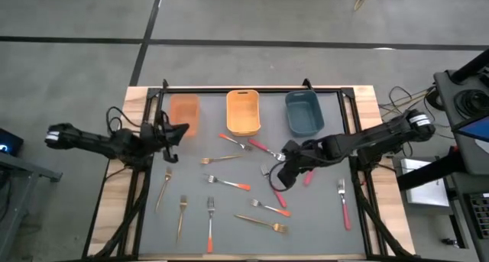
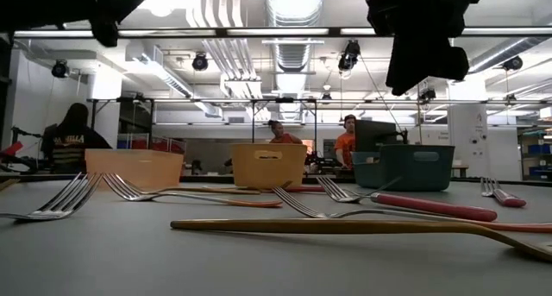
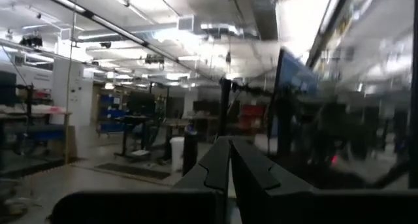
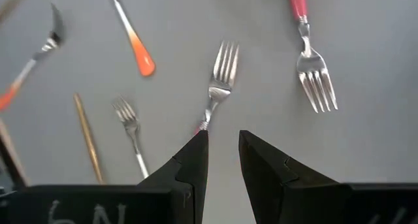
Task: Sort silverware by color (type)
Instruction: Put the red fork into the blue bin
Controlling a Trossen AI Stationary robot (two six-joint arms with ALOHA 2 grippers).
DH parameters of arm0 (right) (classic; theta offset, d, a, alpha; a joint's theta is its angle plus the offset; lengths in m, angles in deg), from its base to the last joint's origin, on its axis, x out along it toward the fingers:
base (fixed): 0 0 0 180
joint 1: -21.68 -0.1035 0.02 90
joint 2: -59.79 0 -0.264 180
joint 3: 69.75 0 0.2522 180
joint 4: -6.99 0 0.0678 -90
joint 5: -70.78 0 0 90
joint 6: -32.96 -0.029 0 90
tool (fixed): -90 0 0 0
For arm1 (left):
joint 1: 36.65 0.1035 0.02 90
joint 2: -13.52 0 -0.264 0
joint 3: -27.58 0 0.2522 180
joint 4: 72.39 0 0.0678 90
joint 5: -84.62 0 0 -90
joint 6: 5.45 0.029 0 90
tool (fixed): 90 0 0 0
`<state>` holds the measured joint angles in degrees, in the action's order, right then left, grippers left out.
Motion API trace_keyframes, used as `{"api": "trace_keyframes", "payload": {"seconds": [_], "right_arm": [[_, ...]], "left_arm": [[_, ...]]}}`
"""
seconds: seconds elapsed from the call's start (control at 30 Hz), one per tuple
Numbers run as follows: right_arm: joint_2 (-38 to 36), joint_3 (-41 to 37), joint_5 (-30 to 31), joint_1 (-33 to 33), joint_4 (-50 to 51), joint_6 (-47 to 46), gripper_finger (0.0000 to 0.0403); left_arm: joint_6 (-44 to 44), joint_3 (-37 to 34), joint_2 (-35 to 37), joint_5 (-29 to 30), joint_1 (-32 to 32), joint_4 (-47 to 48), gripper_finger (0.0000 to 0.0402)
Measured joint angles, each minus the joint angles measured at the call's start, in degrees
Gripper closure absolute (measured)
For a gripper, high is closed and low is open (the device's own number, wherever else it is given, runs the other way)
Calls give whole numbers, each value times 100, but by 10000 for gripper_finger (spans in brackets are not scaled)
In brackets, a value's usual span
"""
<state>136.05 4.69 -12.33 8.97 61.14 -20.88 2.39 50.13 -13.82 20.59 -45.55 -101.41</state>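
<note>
1. The left gripper (image 1: 177, 132) moves with its fingers (image 3: 222, 172) pressed together on nothing, beside the orange-brown bin (image 1: 184, 114).
2. All three bins look empty, the yellow bin (image 1: 243, 111) included; the forks (image 1: 227, 182) lie scattered on the mat, so I judge sorting barely begun.
3. The right gripper (image 4: 222, 152) hangs part open over a red-handled fork (image 4: 219, 87), whose handle runs under its left fingertip; no grip shows, and the blue bin (image 1: 303, 111) is near.

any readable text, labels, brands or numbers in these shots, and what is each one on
"6N": pale handwritten marks on the right gripper's dark body, cut off at the picture's edge, so the reading is uncertain.
Pale lettering on the back of a seated person's dark top, low view: too blurred to read.
Forks, three bins, gray mat: no text visible.
</note>
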Motion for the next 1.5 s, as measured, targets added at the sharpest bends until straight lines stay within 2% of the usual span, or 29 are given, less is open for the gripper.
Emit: {"api": "trace_keyframes", "payload": {"seconds": [0.07, 0.13, 0.27, 0.33, 0.6, 0.83, 1.2, 1.5], "right_arm": [[185, 172, 0, 0, 3, 128, 325], [397, 351, 1, 0, 27, 298, 325], [814, 689, 1, 0, 37, 648, 325], [1000, 833, 0, 0, 28, 732, 325], [1573, 1164, -194, 11, 88, 668, 325], [2076, 1330, -1059, 9, 93, 870, 325], [2769, 1768, -1346, 65, 169, 827, 325], [2812, 1904, -1652, 106, 1292, -645, 325]], "left_arm": [[349, 322, -190, 0, 0, 563, 402], [593, 717, -325, 0, 0, 1514, 402], [518, 1481, -657, -3, 0, 3581, 402], [371, 1673, -815, -7, 0, 4084, 402], [360, 1741, -970, 40, 0, 3817, 402], [367, 1742, -987, 52, 0, 3825, 402], [499, 1741, -1036, 59, 0, 3815, 402], [520, 1741, -1087, 63, 0, 3809, 402]]}}
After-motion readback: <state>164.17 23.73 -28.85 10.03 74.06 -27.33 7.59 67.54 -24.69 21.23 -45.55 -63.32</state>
